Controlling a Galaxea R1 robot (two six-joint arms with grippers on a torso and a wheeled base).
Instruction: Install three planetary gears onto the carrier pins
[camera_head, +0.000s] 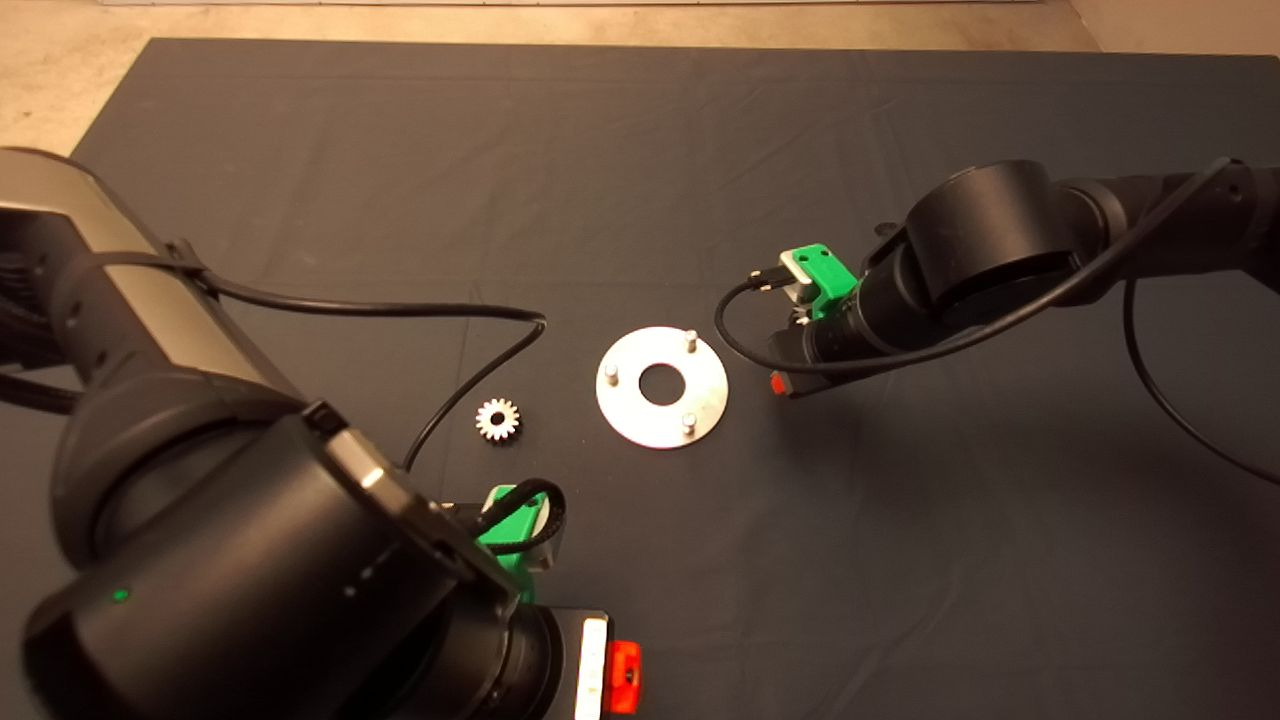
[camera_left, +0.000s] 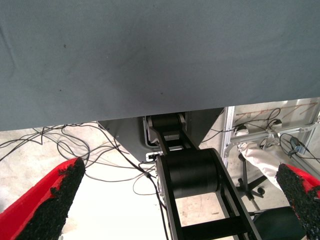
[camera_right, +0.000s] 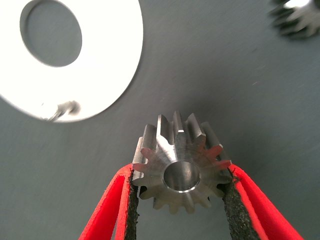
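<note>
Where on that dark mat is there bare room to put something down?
The far half of the mat, beyond the disc, lies bare, as does the near right stretch. The middle is crowded: a loose gear, the disc, and the right hand holding another gear. The left hand sits open at the near edge.

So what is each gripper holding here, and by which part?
Right gripper pinches a planetary gear by its toothed rim; left gripper is open, empty.

Warm dim light | glare on disc (camera_right: 100, 60) | far gear (camera_right: 296, 17) blurred
</note>
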